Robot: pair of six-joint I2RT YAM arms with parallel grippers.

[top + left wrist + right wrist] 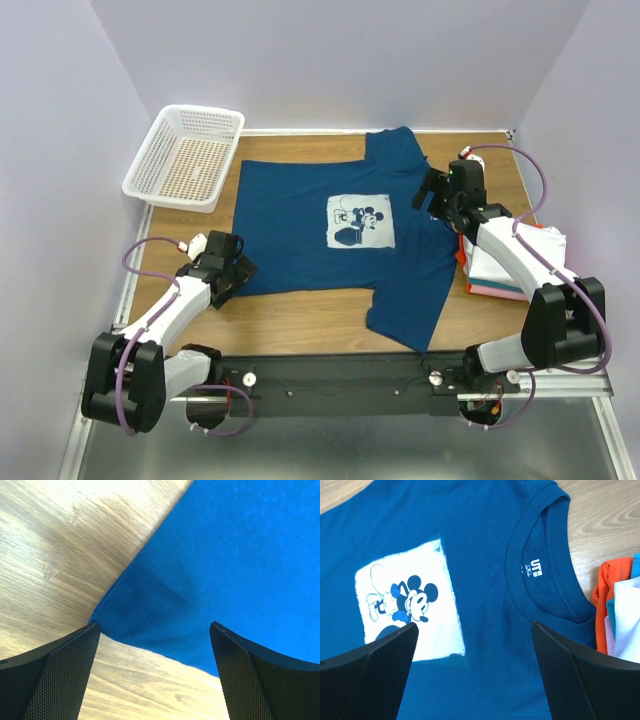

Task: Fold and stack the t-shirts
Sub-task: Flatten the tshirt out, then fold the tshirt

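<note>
Table (pixel 300 320) of light wood, seen from above, carries the dark teal-blue tee (pixel 300 225) spread flat, its white square Mickey Mouse print (pixel 360 221) facing up. The collar points right and the hem left. The left gripper (pixel 235 270) sits at the hem's near corner. The right gripper (pixel 430 190) is over the collar end. Beside it, at the table's right edge, lies the stack of folded tees (pixel 545 245), white on top. A white mesh basket (pixel 205 110) stands at the far left corner.

In the left wrist view, the left gripper (pixel 155 630) has its jaws spread wide, holding nothing. Between them are the tee's stitched hem corner and bare wood.

In the right wrist view, the right gripper (pixel 475 630) is likewise wide apart and empty above the print. The neck label (pixel 535 564) reads "UT"; the smaller writing beside it is illegible. Orange-red and white folded edges show at right.
</note>
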